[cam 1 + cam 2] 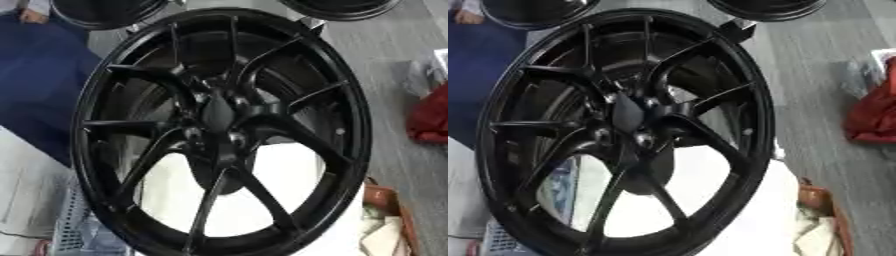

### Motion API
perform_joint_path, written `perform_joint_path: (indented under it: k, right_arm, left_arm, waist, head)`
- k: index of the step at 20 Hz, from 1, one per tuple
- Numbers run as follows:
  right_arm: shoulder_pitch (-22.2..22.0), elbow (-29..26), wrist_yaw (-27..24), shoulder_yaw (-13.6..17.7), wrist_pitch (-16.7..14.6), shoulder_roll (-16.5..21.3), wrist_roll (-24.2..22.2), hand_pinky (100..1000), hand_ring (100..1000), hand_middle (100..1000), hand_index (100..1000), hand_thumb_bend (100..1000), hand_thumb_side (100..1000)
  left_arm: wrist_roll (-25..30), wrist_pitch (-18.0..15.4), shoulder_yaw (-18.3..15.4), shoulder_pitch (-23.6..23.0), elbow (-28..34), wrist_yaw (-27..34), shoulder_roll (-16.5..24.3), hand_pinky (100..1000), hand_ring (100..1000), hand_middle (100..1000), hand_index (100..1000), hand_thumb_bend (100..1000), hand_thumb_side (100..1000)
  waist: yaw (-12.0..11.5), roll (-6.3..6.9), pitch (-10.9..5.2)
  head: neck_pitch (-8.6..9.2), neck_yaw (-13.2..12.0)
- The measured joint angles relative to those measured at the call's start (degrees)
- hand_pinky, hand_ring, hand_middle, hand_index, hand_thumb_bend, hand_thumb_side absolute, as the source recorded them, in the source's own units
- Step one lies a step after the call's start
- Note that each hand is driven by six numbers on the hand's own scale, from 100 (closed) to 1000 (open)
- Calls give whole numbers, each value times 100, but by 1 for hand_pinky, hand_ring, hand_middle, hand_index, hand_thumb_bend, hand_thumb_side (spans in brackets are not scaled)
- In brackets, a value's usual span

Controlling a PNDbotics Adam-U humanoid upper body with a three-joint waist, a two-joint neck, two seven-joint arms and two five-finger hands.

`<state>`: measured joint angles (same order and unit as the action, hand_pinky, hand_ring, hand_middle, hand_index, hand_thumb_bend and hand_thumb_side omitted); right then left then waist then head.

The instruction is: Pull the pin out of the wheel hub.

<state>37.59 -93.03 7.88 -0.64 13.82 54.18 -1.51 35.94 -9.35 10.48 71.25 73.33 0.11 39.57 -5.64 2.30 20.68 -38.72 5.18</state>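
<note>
At the far left, a blue cloth lies beyond the wheel, with a pale surface and a grey crate-like thing low at the left corner. Filling the middle of both views lies the black wheel hub, roughly flat and face up, its thin paired spokes running out from the centre boss to the rim. White shows through the lower gaps between the spokes, which looks like the tabletop carrying the wheel. Small round bolt holes ring the boss, but no pin can be told apart from the dark metal there; it may sit in one of those holes, or on the hidden far side. Above, parts of two more black wheels cross the top edge. To the right lies grey floor, a red cloth at the right edge, and a brown box near the lower right corner.

No robot hand shows in either view, so whether the fingers are spread, closed or pinching anything cannot be told.

The main risk, as I judge it, comes from the wheel lying flat: a pull along the hub's axis could lift it unless something steadies it. With the pin black on black, a reach may also land on the wrong hole or catch on a spoke.
</note>
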Motion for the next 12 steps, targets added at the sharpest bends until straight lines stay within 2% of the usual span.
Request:
perform_joint_path:
  k: [4,12]
  right_arm:
    - [-89,1,-14,53,14,18,45,853,746,689,768,100,694]
    - [-188,0,-63,139,17,62,145,854,746,689,768,100,700]
  left_arm:
    - [-301,-11,-263,-330,-236,-108,468,633,418,250,340,100,193]
    - [-1170,109,-955,-1441,-758,-74,1331,635,423,262,355,100,200]
  waist:
    - [-53,-50,0]
    - [-162,-121,0]
  head:
    - [0,48]
    - [5,81]
